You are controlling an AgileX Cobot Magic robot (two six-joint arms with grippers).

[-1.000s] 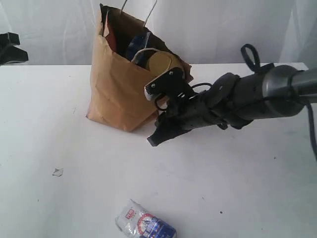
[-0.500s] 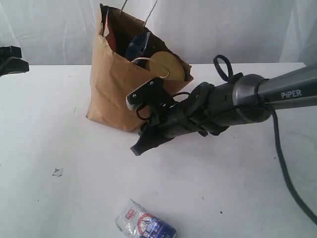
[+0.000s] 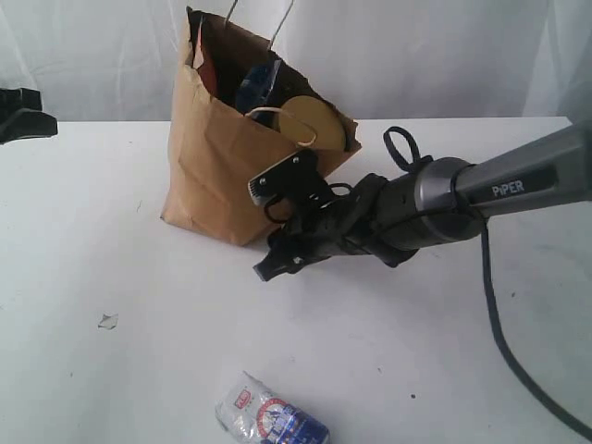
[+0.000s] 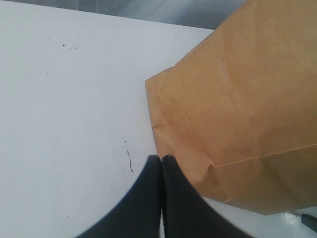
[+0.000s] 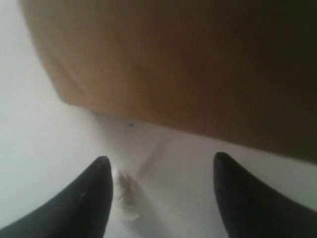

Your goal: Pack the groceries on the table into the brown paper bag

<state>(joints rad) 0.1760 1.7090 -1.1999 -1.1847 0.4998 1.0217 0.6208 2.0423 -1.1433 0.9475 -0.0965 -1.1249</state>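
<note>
My right tool (image 3: 271, 265) hung partly open, empty, just beside the crumpled brown paper bag (image 3: 217, 176); my left tool (image 4: 161, 161) was closed on nothing. The small white-blue packet (image 3: 270, 419) lay at the near edge of the white bench (image 3: 83, 240). Risk: swinging toward it could topple the bag.

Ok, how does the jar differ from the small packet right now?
The jar sits in the bag, only its gold lid showing; the packet lies out on the table. The lid is round and gold; the packet is white and blue, crumpled. Neither is held: the right claw is open and empty.
</note>
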